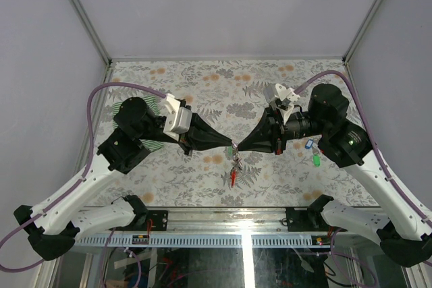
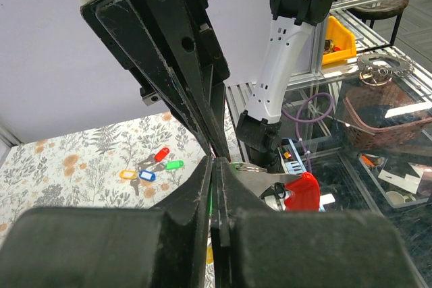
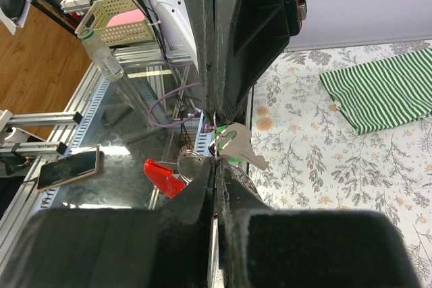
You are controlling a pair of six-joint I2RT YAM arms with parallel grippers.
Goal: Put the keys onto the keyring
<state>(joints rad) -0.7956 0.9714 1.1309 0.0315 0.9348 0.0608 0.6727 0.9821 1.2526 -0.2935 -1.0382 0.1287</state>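
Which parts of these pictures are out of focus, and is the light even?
Top external view: light soft and even, everything sharp, only faint shadows on the table. Left wrist view: its own left hand is a dark blur, the loose keys behind are sharp. Right wrist view: the right hand is blurred likewise, the striped cloth crisp.

Grn striped cloth (image 3: 385, 92), floral tbl cover (image 1: 223, 79)

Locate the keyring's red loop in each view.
Top external: keyring's red loop at centre, slightly below the middle.
Left wrist: right of centre, lower half.
Right wrist: left of centre, lower half.
Shared landmark: the floral table cover.
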